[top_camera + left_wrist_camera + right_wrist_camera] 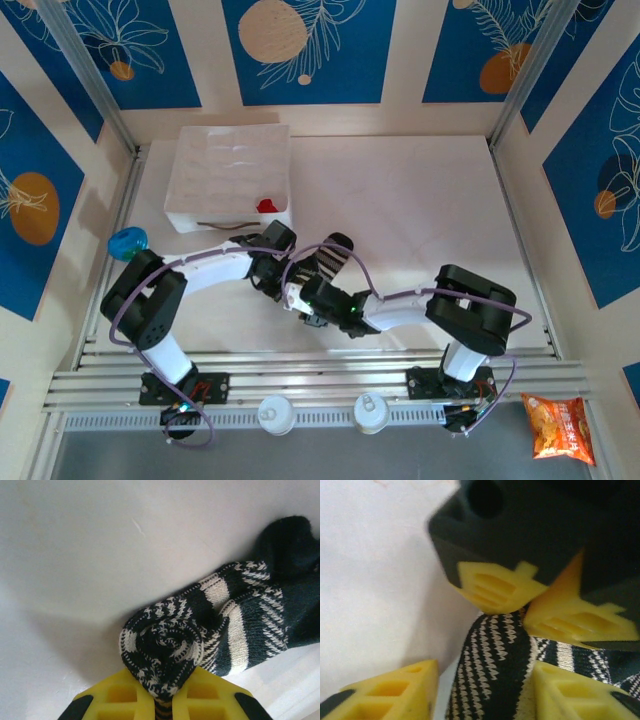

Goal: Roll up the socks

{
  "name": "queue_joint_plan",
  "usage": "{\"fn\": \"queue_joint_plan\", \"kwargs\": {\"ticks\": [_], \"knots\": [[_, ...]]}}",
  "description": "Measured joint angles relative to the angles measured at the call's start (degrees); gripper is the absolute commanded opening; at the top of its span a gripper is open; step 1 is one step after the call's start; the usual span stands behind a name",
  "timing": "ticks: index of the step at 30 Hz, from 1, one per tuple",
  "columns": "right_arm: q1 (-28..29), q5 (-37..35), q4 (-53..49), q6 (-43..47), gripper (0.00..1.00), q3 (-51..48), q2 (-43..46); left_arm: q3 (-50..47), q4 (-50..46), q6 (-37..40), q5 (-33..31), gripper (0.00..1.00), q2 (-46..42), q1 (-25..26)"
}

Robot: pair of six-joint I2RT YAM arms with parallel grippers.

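1. Both grippers meet just nearside of the white tray (225, 165); the right gripper (485, 680) stands part-open astride the striped sock (240, 625), not clamping.
2. Beyond, the left gripper (162, 705) pinches the sock's rolled end shut.
3. Soft, light, springy knit: probably unrolls if freed; hold the roll's core.
4. Farthest, the red sock (266, 205) sits at the tray's near-right corner.
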State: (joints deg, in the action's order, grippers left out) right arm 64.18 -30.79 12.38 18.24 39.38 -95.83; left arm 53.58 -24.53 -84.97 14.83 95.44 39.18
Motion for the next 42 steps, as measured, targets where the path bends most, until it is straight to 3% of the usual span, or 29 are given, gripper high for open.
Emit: {"fn": "queue_joint_plan", "kwargs": {"ticks": [2,5,8,12,18,24,31,42], "knots": [[0.0,-0.92,0.15,0.04,0.13,0.07,-0.24,-0.02,0.0,0.0,0.2,0.07,0.11,-0.15],[0.48,-2.21,-0.22,-0.72,0.01,0.39,-0.37,-0.04,0.02,0.0,0.17,0.09,0.11,-0.17],[0.81,-3.23,-0.7,-1.9,0.0,0.94,-0.85,-0.33,0.28,-0.24,0.11,0.18,-0.15,-0.39],[0.98,-2.75,-1.4,-4.66,0.0,1.9,-1.42,-2.08,1.22,-1.77,-0.28,0.45,-1.88,-0.96],[0.76,4.11,0.22,-12.37,0.0,1.9,-1.49,-5.09,0.11,-3.45,-2.8,0.75,-6.99,-2.6],[-2.01,9.57,8.02,-20.92,0.0,-2.25,-1.09,-6.62,-1.01,-3.17,-3.1,0.76,-12.31,-3.32],[-6.34,18.01,15.41,-28.72,0.0,-5.86,-1.16,-10.84,1.33,-2.08,-3.06,0.64,-14.64,-3.45],[-16.37,40.35,21.0,-37.11,0.0,-5.53,-5.84,-11.41,9.66,0.07,-2.71,0.5,-10.56,-3.37]]}}
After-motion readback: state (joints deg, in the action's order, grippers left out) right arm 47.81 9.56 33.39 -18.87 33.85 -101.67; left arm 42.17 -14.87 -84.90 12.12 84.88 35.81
